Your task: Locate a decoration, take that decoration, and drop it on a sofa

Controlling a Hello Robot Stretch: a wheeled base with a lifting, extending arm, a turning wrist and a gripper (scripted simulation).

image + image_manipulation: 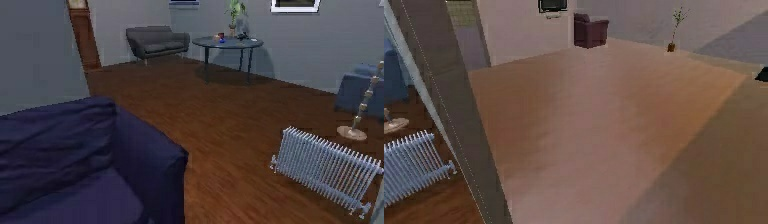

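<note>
Wood floor [230, 110]: navy sofa [70, 160] ahead, maroon armchair [592, 30] (far off) sideways

sofa [62, 150] cut by bottom edge | wall picture [296, 5] cut by top | table items [222, 38] unclear

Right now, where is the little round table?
In the forward view, upper middle, the round table stands by the far wall, just right of the grey sofa.
</note>
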